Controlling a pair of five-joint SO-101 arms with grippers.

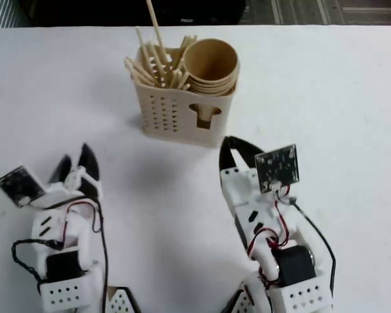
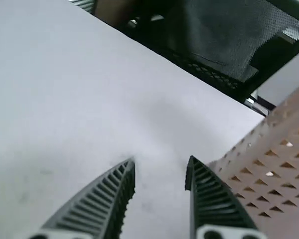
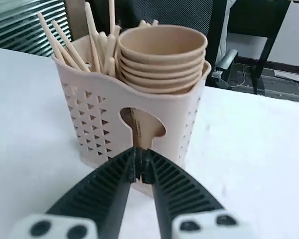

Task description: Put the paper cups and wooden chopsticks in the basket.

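Loaded basket stands directly ahead of the right gripper, clenched empty; left gripper, released, lies farther off.

White arms, black ribbed gripper — red and black cables

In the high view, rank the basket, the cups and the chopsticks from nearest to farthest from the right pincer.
1. The basket: its front wall faces the right pincer.
2. The cups: stacked in the basket's end nearer that arm.
3. The chopsticks: standing in the basket's other end.
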